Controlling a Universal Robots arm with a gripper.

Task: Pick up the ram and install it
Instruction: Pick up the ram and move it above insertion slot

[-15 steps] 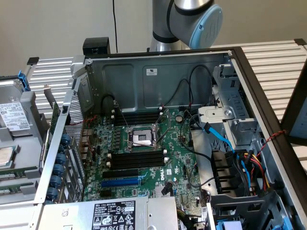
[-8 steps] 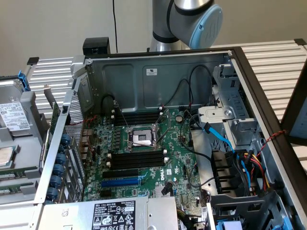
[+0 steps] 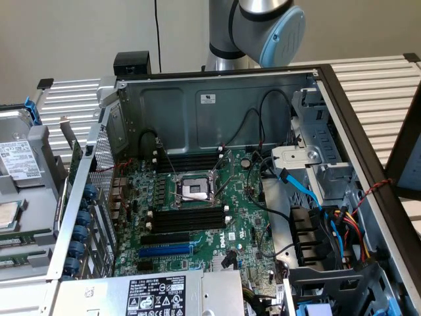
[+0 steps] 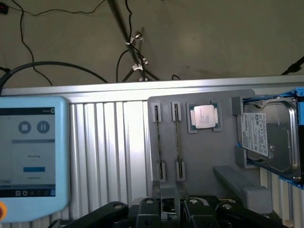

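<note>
Two thin dark ram sticks point(image 4: 177, 142) stand on edge, side by side, in clips of a grey holder tray point(image 4: 213, 156) on the slatted metal table. My gripper point(image 4: 169, 208) hangs above the near end of the tray. Its black linkages are spread wide, it is open, and nothing is between the fingers. In the exterior view the open computer case point(image 3: 217, 99) lies on its side with the green motherboard point(image 3: 197, 217) exposed. Long black memory slots point(image 3: 187, 217) flank the processor socket point(image 3: 195, 189). The arm's blue-capped joint point(image 3: 279, 26) stands behind the case.
A processor chip point(image 4: 204, 116) and a hard drive point(image 4: 266, 137) sit on the same tray. A teach pendant point(image 4: 31, 152) lies on the table beside it. Cables point(image 3: 309, 191) and a drive cage point(image 3: 329, 164) crowd the case at the exterior view's right; a blue expansion slot point(image 3: 168, 249) lies below the memory slots.
</note>
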